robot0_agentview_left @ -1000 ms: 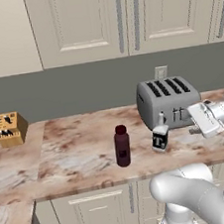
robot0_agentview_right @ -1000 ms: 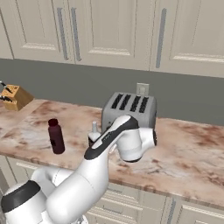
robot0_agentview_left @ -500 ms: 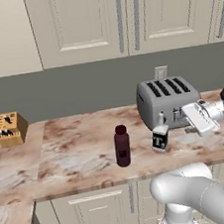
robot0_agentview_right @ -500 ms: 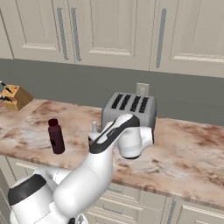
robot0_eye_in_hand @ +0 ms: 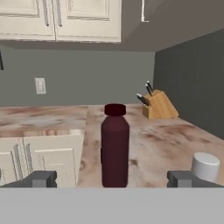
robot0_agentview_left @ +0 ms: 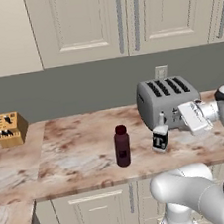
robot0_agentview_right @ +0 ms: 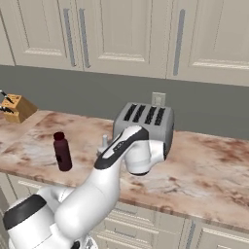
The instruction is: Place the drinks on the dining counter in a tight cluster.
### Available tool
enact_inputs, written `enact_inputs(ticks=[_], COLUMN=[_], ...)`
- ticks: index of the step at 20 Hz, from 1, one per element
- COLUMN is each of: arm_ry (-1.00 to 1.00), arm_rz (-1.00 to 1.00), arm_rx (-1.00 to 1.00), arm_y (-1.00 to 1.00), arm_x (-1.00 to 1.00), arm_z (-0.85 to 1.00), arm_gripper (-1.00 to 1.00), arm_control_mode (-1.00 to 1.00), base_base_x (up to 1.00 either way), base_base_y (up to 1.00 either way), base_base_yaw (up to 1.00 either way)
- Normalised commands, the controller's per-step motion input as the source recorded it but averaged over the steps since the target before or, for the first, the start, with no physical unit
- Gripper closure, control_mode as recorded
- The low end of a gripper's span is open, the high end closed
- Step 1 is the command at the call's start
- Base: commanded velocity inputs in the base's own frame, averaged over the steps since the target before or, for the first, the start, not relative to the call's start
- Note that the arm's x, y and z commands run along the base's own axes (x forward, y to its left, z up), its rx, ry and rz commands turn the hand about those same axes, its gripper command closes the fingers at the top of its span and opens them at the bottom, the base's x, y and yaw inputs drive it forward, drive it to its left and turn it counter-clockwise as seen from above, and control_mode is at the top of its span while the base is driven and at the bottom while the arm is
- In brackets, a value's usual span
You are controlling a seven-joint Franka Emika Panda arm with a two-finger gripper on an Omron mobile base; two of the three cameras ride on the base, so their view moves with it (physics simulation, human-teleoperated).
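So the two-finger gripper (robot0_eye_in_hand: 112, 179) is spread wide with nothing in it, aimed level at the dark maroon bottle with the dark cap (robot0_eye_in_hand: 114, 145), which stands upright on the brown-and-cream marbled counter (robot0_agentview_left: 79, 153). The white bottle with the black "T" label (robot0_agentview_left: 160, 138) sits just in front of the silver four-slot toaster (robot0_agentview_left: 168, 99).

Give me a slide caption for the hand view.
Open gripper lined up on the maroon bottle standing on the marbled counter, knife block behind.
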Motion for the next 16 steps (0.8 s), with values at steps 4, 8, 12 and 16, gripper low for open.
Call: enact_inputs(ticks=[4, 8, 12, 16], arm_ry=[0.00, 0.01, 0.01, 0.00], arm_rz=[-0.08, -0.08, -0.07, -0.04], arm_rx=[0.00, 0.00, 0.00, 0.00], arm_y=[0.00, 0.00, 0.00, 0.02], arm_x=[0.17, 0.19, 0.23, 0.23], arm_z=[0.00, 0.00, -0.03, -0.07], arm_gripper=[-1.00, -1.00, -1.00, -1.00], arm_control_mode=[-1.00, -1.00, -1.00, -1.00], base_base_x=[0.00, 0.00, 0.00, 0.00], base_base_y=[0.00, 0.00, 0.00, 0.00], base_base_yaw=[0.00, 0.00, 0.00, 0.00])
